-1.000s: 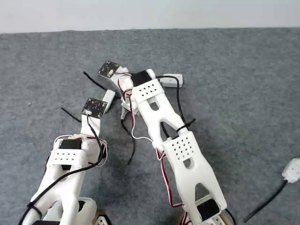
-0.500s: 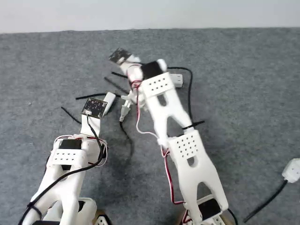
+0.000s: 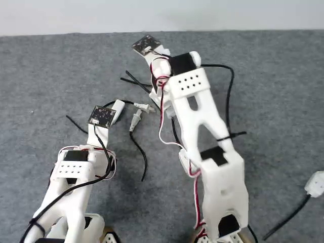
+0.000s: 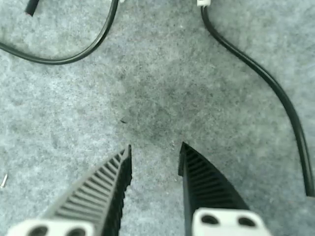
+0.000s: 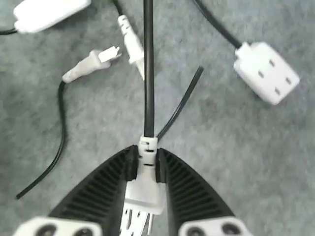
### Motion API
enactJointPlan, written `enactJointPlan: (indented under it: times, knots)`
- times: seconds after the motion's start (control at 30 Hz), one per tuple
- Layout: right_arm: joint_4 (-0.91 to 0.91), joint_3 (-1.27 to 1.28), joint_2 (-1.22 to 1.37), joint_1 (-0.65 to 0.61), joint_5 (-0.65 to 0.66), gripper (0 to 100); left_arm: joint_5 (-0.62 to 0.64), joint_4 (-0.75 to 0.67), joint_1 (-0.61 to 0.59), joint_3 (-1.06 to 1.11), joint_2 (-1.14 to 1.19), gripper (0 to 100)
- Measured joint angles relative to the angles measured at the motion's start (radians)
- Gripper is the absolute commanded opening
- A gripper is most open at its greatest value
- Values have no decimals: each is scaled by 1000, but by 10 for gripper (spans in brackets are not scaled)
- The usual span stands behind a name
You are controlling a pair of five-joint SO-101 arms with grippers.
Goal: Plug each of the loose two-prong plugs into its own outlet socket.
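Observation:
My right gripper (image 5: 145, 152) is shut on a white two-prong plug (image 5: 146, 186); its black cord (image 5: 148, 64) runs straight away from the fingers. Beyond it on the grey carpet lie two loose white plugs (image 5: 90, 65) (image 5: 133, 46), which also show in the high view (image 3: 136, 120) (image 3: 145, 107). A white outlet socket (image 5: 266, 72) with its holes facing up lies off to one side, and another white socket block (image 5: 49, 12) lies beyond the loose plugs. My left gripper (image 4: 155, 147) stands open just above bare carpet, with black cords (image 4: 256, 73) past it.
In the high view the right arm (image 3: 195, 106) stretches toward the far side and the left arm (image 3: 76, 172) stays near the front left. A further white socket (image 3: 316, 183) with a black cable lies at the right edge. Loose black cords (image 3: 134, 80) cross the carpet.
The right arm has swung right and toward the far side, dragging black cords with it, and now covers the socket that lay beside it. The left arm has not moved.

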Motion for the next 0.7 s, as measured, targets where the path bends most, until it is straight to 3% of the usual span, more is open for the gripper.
enactJointPlan:
  times: [0.07, 0.33, 0.47, 0.7]
  knots:
    - [0, 74, -94, 0, -5, 8, 0, 0, 0, -5, 8, 14]
    - [0, 273, -453, -23, -8, 8, -34, 115, -2, -281, 374, 12]
    - [0, 345, -606, -104, -8, 8, -110, 218, -2, -417, 534, 12]
    - [0, 500, -838, -296, -8, 8, -157, 238, -2, -436, 545, 12]
